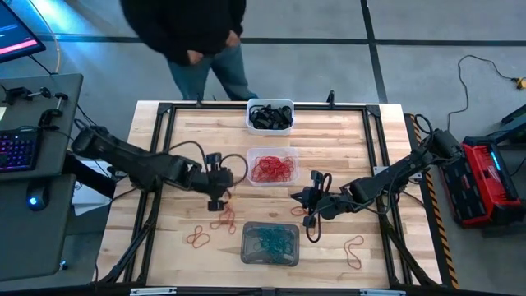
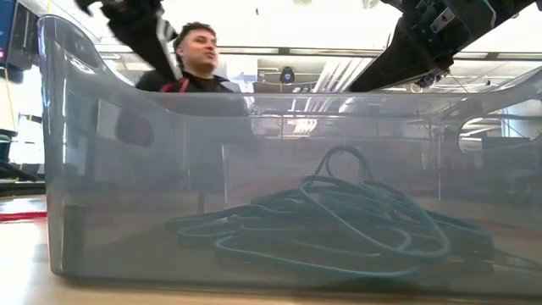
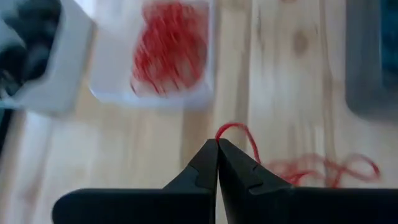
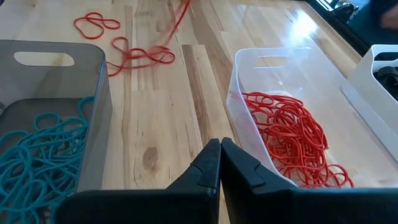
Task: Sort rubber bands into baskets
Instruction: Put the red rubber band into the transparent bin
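Three baskets stand in a row down the table's middle. The white one [image 1: 269, 115] holds black rubber bands, the clear one [image 1: 272, 167] red ones [image 4: 292, 134], and the grey one [image 1: 269, 243] teal ones [image 2: 339, 216]. My left gripper [image 1: 218, 197] is left of the clear basket, above a cluster of loose red bands [image 1: 223, 220], and is shut on a red band [image 3: 233, 129]. My right gripper [image 1: 300, 197] hovers between the clear and grey baskets. It is shut [image 4: 219, 146], and nothing shows between its fingers. My left gripper pinches a red rubber band between its two fingertips; a small loop of the band [image 3: 231, 129] pokes out just past them. The fingers come from above, slanting down. The band runs down from the fingers to the cluster of red bands [image 3: 323, 168] on the table.
More loose red bands lie near the table's front left [image 1: 197, 239] and front right [image 1: 354, 252]. A person [image 1: 193, 33] stands at the table's far edge. A black frame [image 1: 164, 111] runs round the tabletop.
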{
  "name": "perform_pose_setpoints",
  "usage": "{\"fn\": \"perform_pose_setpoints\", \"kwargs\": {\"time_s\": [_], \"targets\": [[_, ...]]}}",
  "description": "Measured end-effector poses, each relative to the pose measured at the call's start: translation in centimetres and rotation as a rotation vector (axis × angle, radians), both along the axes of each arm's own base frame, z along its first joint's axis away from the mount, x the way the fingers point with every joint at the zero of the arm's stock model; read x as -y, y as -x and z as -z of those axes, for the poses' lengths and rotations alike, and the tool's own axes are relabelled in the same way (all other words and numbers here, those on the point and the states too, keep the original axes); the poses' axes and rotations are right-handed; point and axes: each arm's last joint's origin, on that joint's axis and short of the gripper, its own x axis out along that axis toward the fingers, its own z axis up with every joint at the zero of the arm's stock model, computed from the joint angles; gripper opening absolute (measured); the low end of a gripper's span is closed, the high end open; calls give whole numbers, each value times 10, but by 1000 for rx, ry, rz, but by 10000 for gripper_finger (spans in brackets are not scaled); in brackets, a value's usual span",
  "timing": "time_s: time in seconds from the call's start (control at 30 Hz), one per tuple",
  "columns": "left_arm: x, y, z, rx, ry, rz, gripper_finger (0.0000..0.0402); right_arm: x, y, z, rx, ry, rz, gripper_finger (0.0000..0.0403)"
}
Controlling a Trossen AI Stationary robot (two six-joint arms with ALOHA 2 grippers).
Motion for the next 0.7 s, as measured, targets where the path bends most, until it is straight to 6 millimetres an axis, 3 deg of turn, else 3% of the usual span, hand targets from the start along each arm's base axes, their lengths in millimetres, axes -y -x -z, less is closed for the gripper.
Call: {"fn": "perform_pose_setpoints", "kwargs": {"time_s": [0.37,0.7], "targets": [[-45,-32,-23,241,-72,25,0,0,0,0,7,-9,18,0],[-63,-38,-29,288,-110,20,0,0,0,0,7,-7,17,0]]}}
